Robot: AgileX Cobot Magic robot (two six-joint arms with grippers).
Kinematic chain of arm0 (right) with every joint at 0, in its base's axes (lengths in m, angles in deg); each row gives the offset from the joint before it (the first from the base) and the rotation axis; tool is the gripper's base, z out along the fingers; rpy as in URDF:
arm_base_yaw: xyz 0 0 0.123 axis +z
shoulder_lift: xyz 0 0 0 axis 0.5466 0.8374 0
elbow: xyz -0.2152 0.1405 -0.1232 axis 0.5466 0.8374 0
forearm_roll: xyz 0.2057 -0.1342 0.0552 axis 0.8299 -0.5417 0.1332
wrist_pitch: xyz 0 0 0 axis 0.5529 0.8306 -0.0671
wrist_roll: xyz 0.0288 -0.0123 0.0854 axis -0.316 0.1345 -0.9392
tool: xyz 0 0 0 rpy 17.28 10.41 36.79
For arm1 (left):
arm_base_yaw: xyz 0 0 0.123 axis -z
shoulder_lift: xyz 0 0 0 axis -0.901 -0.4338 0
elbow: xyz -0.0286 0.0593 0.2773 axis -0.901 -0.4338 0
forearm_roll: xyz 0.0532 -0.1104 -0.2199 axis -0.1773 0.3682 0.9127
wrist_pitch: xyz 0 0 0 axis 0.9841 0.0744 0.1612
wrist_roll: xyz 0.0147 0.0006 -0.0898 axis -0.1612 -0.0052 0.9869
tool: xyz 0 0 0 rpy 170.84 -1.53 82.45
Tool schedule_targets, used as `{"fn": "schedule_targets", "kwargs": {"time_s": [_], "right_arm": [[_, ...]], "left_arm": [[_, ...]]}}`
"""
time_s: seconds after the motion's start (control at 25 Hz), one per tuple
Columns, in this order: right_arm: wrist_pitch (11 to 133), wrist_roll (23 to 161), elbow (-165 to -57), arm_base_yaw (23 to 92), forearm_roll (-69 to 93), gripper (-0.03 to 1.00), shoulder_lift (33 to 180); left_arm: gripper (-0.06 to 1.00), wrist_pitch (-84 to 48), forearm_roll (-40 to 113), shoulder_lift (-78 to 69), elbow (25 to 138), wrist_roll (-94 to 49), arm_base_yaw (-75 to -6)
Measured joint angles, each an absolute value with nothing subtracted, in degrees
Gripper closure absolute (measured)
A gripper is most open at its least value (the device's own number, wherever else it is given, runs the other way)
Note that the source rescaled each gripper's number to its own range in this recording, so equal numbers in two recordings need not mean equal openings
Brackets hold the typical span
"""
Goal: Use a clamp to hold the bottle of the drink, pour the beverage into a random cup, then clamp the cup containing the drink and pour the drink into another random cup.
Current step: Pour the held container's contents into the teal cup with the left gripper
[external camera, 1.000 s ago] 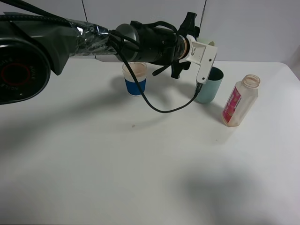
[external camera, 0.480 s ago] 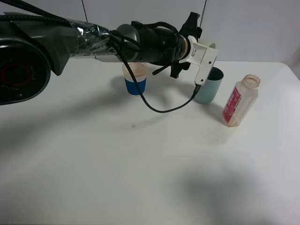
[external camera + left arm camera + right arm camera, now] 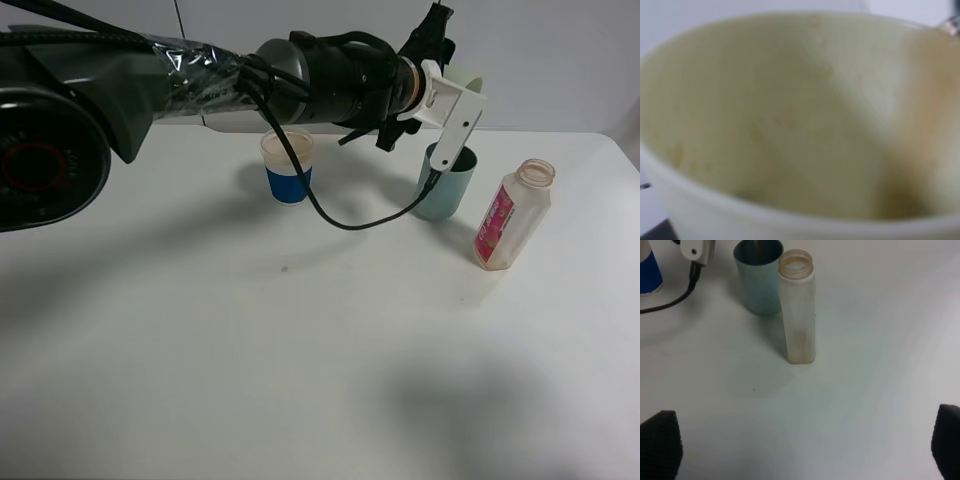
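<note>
The left hand [image 3: 450, 60] is pinching the pale yellow-green cup [image 3: 790, 125], tipped above the teal cup [image 3: 447, 185] at the back of the table [image 3: 250, 350]; to pour well, I judge it should keep the rim over that cup's mouth and tilt slowly. The right hand [image 3: 800, 450] hangs spread and empty near the uncapped bottle [image 3: 512, 216], which stands just beside the teal cup. The bottle's pink label carries no readable writing, nor does the blue-sleeved cup [image 3: 287, 167].
</note>
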State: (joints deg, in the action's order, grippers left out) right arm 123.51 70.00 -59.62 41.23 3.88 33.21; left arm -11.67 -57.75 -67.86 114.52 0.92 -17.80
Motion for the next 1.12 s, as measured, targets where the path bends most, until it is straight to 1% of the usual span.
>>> {"fn": "schedule_targets", "kwargs": {"time_s": [1.12], "right_arm": [[123.51, 70.0, -59.62, 41.23, 3.88, -0.03, 33.21]], "left_arm": [[0.92, -10.76, -60.48, -67.82, 114.88, -2.12, -17.8]]}}
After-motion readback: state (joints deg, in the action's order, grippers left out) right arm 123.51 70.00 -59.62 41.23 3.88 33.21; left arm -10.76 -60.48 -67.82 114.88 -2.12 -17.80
